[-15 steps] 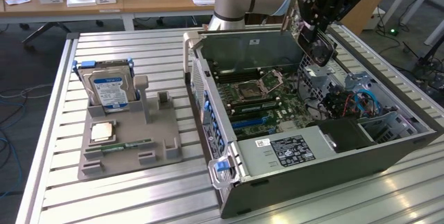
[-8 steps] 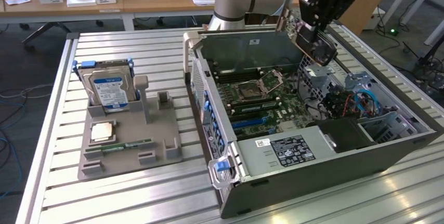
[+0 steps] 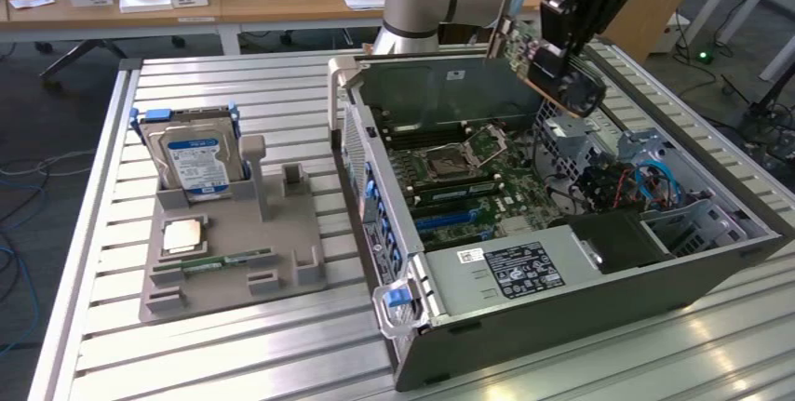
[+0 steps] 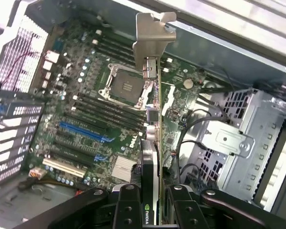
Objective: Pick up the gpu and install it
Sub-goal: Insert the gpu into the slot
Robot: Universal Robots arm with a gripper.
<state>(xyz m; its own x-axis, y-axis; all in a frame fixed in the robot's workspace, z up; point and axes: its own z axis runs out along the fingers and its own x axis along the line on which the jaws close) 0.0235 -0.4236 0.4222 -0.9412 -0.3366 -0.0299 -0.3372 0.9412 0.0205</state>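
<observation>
The gpu (image 3: 557,73), a thin card with a brownish board, dark face and silver end bracket, hangs in the air above the open computer case (image 3: 546,303). My gripper (image 3: 574,40) is shut on it from above. In the wrist view the gpu (image 4: 152,143) runs edge-on away from the gripper (image 4: 150,202), its silver bracket (image 4: 150,38) at the far end, clamped between the black fingers (image 4: 128,205). Below it lies the motherboard (image 4: 86,109) with its CPU socket (image 4: 126,86) and blue expansion slots (image 4: 83,132).
A grey parts holder (image 3: 230,252) on the slatted table (image 3: 186,354) carries a silver hard drive (image 3: 193,159) standing upright, a small chip and a green memory stick (image 3: 230,259). Inside the case are a power supply (image 3: 522,271), cables (image 3: 634,187) and a drive cage (image 4: 243,138).
</observation>
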